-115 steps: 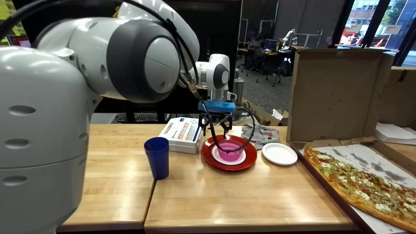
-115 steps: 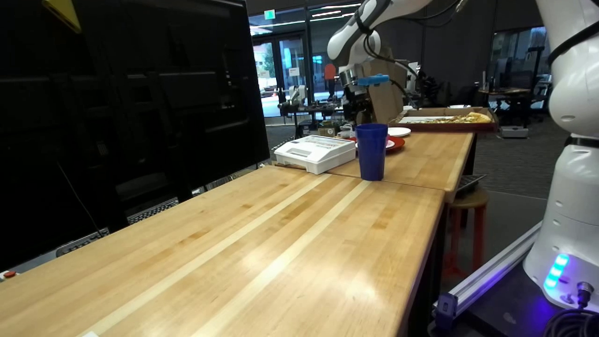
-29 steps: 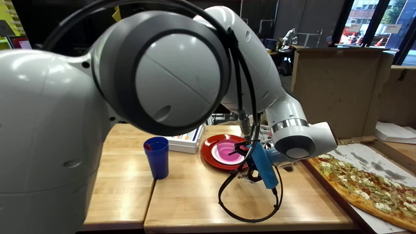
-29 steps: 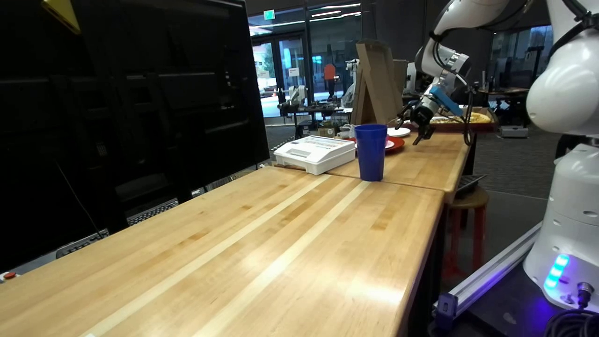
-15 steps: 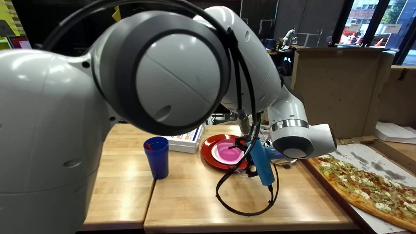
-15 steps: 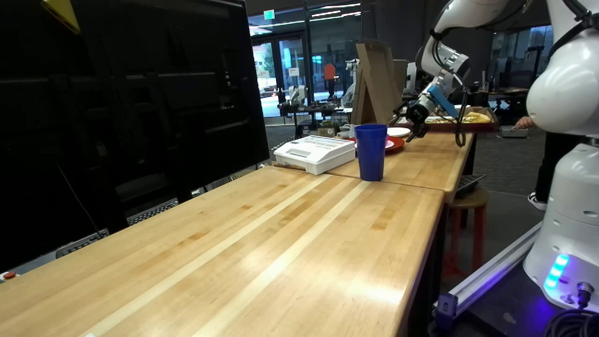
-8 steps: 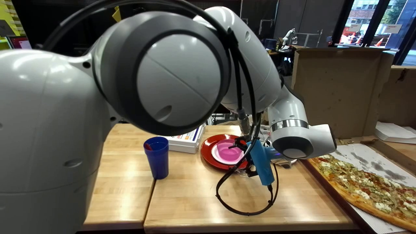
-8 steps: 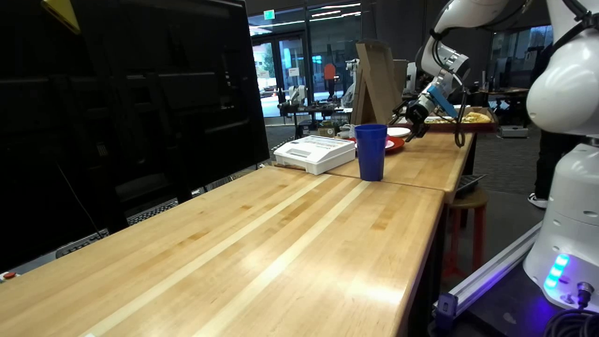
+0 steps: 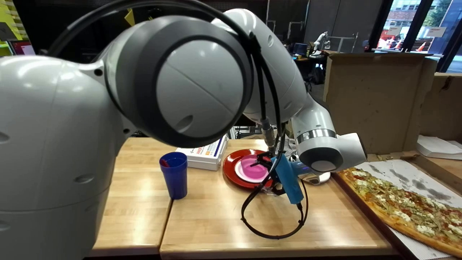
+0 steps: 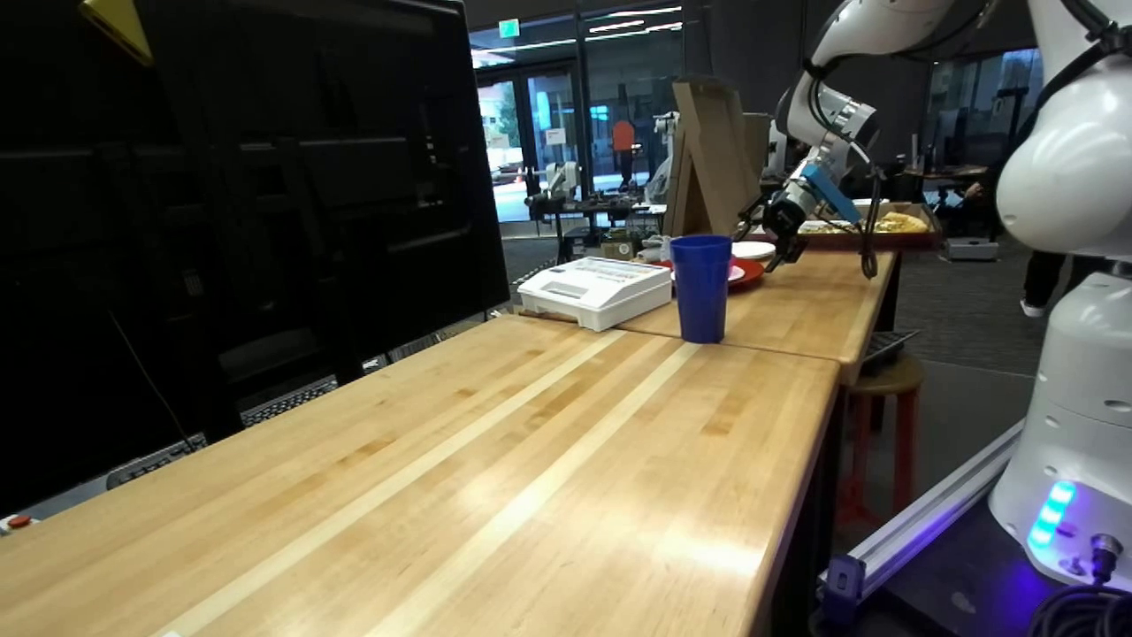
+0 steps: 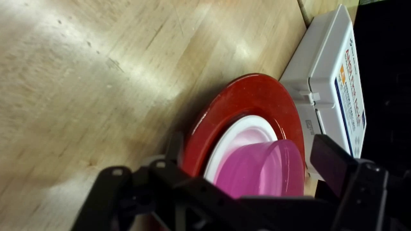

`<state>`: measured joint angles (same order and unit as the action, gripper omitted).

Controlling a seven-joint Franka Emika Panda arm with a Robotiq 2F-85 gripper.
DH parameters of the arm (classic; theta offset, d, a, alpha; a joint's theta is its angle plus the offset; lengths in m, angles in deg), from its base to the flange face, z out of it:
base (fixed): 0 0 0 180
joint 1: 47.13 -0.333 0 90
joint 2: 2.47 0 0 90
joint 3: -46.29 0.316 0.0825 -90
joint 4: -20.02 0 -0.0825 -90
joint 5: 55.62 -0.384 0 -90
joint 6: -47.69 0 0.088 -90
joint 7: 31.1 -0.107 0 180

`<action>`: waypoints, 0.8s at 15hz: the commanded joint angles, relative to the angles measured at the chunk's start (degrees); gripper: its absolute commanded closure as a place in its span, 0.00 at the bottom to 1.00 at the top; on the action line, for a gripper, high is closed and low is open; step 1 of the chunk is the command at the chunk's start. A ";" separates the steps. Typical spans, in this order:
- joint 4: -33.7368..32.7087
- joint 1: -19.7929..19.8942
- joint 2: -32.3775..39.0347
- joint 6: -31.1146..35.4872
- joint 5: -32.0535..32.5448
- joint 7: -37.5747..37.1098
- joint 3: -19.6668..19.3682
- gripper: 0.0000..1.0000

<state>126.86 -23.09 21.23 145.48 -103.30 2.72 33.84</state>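
One pink bowl (image 11: 245, 170), set upright on a white plate (image 11: 252, 120), which is borne by a red plate (image 11: 257, 93). One gripper (image 11: 253, 154), tilted, its fingers spread apart and nothing held; the bowl is seen between them, though contact cannot be told. One white case (image 11: 326, 75), placed just beside the red plate. If a finger is pressed in askew, the bowl could be tipped, the plates dragged, or the case nudged.

Wrist view: we read red "ANSI First Aid Kit", sideways, on a white rectangular plastic box (image 11: 327, 93); smaller print blurred. White paper signs (image 9: 436, 32) on tall window glass (image 9: 438, 16): too small for us.
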 commanded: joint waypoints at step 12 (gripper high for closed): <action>-4.47 4.01 5.89 -5.01 -10.74 -1.38 -0.20 0.00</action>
<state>124.44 -20.57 25.45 143.19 -111.53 1.90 33.80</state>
